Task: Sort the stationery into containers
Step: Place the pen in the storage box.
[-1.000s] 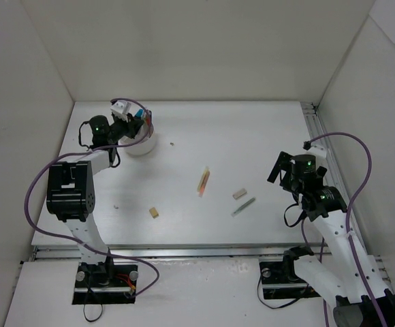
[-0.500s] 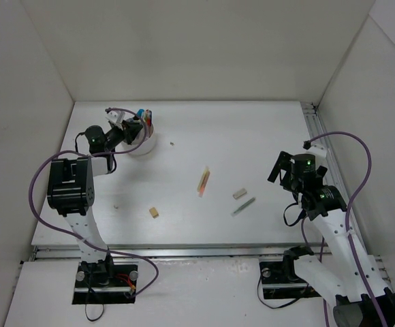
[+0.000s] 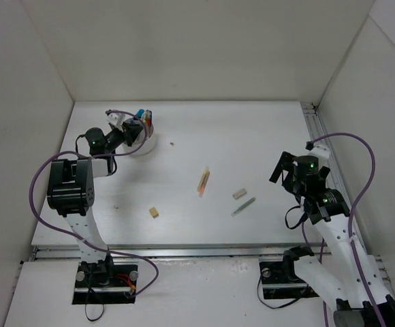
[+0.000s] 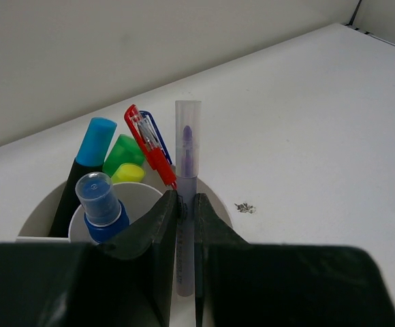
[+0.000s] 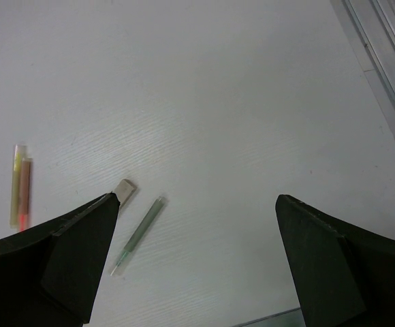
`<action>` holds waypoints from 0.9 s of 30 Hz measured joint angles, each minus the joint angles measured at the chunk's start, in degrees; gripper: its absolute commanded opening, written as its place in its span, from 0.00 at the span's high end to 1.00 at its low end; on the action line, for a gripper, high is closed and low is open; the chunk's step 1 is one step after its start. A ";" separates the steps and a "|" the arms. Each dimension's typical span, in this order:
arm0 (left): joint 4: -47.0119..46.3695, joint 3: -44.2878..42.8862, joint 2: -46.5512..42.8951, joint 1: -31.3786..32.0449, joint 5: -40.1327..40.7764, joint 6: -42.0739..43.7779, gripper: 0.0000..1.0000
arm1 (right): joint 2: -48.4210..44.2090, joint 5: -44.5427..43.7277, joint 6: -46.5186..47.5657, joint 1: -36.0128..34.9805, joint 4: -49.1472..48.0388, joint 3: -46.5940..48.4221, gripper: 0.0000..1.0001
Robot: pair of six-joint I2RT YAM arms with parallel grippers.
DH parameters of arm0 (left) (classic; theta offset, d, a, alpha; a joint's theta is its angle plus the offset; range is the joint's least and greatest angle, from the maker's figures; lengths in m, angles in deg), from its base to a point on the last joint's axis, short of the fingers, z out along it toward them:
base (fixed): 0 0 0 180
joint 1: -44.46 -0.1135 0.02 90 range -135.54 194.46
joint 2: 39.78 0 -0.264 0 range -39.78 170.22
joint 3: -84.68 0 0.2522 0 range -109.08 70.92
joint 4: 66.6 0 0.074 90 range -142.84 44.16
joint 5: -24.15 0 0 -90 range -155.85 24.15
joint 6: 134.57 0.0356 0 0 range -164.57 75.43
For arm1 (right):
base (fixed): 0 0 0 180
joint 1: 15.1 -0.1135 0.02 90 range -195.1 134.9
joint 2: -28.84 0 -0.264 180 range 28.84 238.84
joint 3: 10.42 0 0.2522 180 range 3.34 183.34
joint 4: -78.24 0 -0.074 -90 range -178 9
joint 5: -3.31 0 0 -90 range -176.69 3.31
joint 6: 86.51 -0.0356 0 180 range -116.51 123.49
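Note:
My left gripper (image 4: 186,201) is shut on a translucent grey pen (image 4: 187,146) with a purple tip, holding it upright at the near rim of the white bowl (image 4: 219,212). Standing in the bowl are a red pen (image 4: 150,146), highlighters with blue (image 4: 95,136), green (image 4: 124,151) and yellow (image 4: 128,174) ends, and a blue-capped tube (image 4: 102,208). From above, the left gripper (image 3: 135,128) is over the bowl (image 3: 145,145) at the far left. My right gripper (image 5: 196,201) hangs open and empty above a grey-green pen (image 5: 137,235) and a beige eraser (image 5: 124,189).
On the table lie a cream and orange stick pair (image 3: 203,181), an eraser (image 3: 239,193), the grey-green pen (image 3: 243,206) and another eraser (image 3: 154,212). A small dark speck (image 4: 244,207) sits right of the bowl. White walls enclose the table; a metal rail (image 3: 313,122) runs along its right edge.
The left wrist has turned and shifted slightly left at the bowl, still holding the pen. The right arm has hardly moved.

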 measured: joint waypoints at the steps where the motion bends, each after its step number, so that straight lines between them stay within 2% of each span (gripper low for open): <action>1: 0.04 0.00 -0.07 0.00 0.07 0.11 1.00 | -0.33 -0.02 0.04 0.00 -0.02 0.00 0.02; 8: 0.72 0.00 -0.28 0.00 0.07 0.59 0.93 | -2.16 -0.66 0.13 0.00 0.00 0.00 0.02; 13: 3.26 0.00 -0.74 0.00 -0.20 1.01 0.93 | -2.54 -0.87 0.15 0.00 0.00 0.00 0.02; 16: 4.63 0.00 -1.09 0.00 -0.46 1.75 0.88 | -2.64 -0.90 0.17 0.00 -0.02 0.00 0.02; 27: 14.51 -2.23 -2.71 0.00 -1.22 5.95 0.78 | -3.10 -1.16 0.33 0.00 0.00 0.00 0.02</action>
